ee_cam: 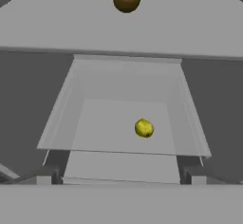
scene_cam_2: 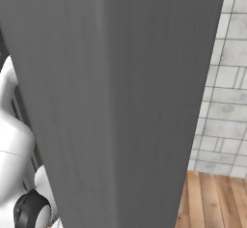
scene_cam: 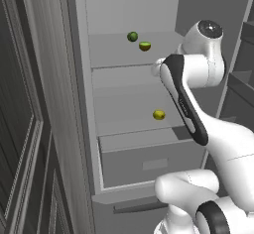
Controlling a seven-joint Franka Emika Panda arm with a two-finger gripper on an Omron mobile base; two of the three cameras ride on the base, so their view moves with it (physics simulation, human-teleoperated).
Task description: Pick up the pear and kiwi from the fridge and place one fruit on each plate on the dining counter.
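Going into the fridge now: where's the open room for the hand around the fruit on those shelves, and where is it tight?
Lower shelf: bare all around the pear, which lies alone toward the right. Upper shelf: bare on its left and front; the back middle is crowded, where the kiwi sits close beside a dark green ball. The fridge walls bound both sides.

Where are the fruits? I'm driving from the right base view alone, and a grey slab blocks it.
Observer: The kiwi lies on the fridge's upper shelf, beside a dark green ball.
Operator: And the pear?
Observer: The pear sits alone on the lower shelf, above the drawer.
Operator: Is anything in the tool?
Observer: The hand view looks at the pear across bare shelf; nothing shows at the fingertips.
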